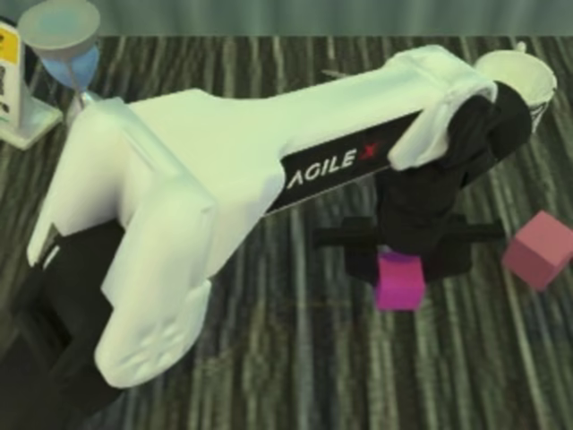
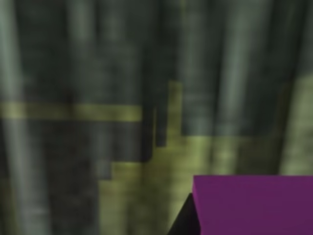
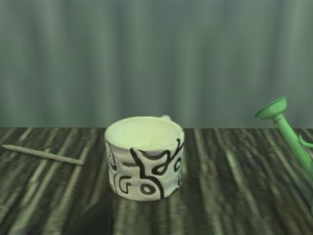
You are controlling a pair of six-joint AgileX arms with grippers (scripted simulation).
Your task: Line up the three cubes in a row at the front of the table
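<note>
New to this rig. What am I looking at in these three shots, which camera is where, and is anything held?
It is a rendered simulation of two AgileX arms at a dark striped table. The top view looks down from above. The big white arm is the left arm, reaching across; its left gripper sits over the small magenta cube. Whether its fingers grip the cube cannot be made out. The rose-pink cube lies apart near the table's right edge. A third cube is not visible.

The left wrist view is taken from that arm's wrist: the table up close and the magenta cube. The right wrist view, from the other arm, shows a white cup with black markings, a thin stick and a green object; a dark finger of that gripper shows at the bottom.
</note>
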